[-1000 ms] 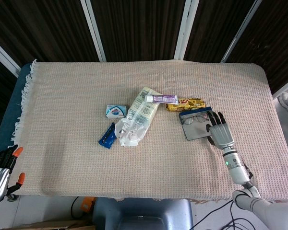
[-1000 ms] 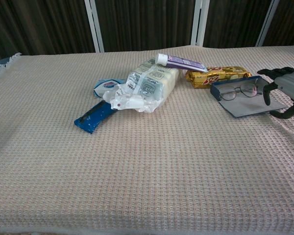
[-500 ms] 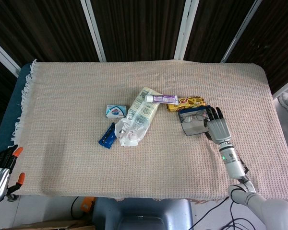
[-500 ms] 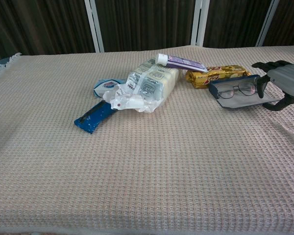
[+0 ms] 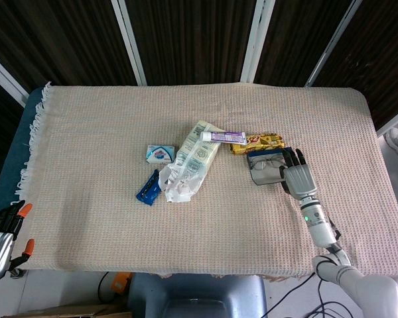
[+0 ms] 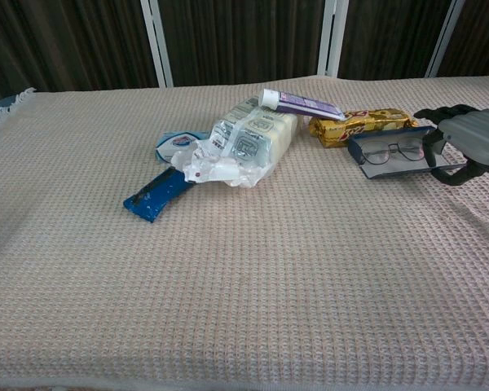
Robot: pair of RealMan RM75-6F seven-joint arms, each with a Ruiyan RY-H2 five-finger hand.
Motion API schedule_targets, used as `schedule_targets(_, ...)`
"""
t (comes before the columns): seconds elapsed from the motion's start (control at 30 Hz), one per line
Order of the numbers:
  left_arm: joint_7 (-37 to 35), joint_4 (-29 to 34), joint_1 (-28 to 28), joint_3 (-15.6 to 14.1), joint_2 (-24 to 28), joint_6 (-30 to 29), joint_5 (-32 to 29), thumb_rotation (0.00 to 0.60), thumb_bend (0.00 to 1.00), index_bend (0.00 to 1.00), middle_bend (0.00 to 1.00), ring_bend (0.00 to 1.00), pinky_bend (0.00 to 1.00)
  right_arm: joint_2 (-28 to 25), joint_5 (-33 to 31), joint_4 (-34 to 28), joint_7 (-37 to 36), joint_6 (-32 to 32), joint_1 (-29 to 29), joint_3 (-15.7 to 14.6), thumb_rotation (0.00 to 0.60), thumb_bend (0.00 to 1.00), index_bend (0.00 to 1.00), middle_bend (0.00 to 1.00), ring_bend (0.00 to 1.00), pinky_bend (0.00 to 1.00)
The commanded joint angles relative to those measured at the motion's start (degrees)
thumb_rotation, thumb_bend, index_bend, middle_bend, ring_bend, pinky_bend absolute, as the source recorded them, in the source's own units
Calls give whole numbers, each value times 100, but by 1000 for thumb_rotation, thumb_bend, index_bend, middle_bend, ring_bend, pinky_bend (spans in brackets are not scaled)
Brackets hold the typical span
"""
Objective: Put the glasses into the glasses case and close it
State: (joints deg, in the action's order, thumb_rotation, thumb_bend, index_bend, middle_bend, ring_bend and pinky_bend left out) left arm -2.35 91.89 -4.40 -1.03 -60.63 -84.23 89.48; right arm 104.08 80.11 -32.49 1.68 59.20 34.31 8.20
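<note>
The glasses (image 5: 265, 159) lie inside the open dark-blue glasses case (image 5: 260, 174), right of the table's middle. In the chest view the glasses (image 6: 394, 151) show against the case's wall (image 6: 364, 156). My right hand (image 5: 297, 175) is at the case's right side and holds its grey lid flap, fingers above and thumb under, with the flap raised partway over the glasses. The chest view shows this right hand (image 6: 473, 138) at the right edge. My left hand (image 5: 1, 235) hangs off the table's near left corner, holding nothing.
A gold snack bar (image 5: 255, 142) lies just behind the case, with a toothpaste tube (image 5: 223, 137) beside it resting on a white plastic pack (image 5: 192, 159). Further left lie a small soap box (image 5: 160, 154) and a blue wrapper (image 5: 148, 187).
My right hand has moved slightly toward the case, folding the grey lid flap from flat on the cloth to partly raised over the glasses. The left hand has not moved.
</note>
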Motion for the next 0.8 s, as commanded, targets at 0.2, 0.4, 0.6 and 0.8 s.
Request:
schedule_targets(0.2,-42,-9,9,-7,9,-23,25,600,448,0,0,0,95,-236,257,-333,-212,520,-277,-220,600,649,718,156,0,1)
schedule_targets(0.4,-44,-8,15,-21,8,-36,55,600,448,0,0,0,95,-617,554,-938,-225,1088,-655,-516,600,651,725,158,0,1)
schedule_targets(0.6,-55,-6,26,-34,9,-66,94,600,448,0,0,0,95,-1101,699,-1777,-264,1415,-1018,-739,600,654,733,163,0,1)
schedule_targets(0.8,-57,-5,32,-42,10,-81,114,600,448,0,0,0,95,-1477,818,-2458,-360,1597,-1175,-824,600,654,738,164,0,1)
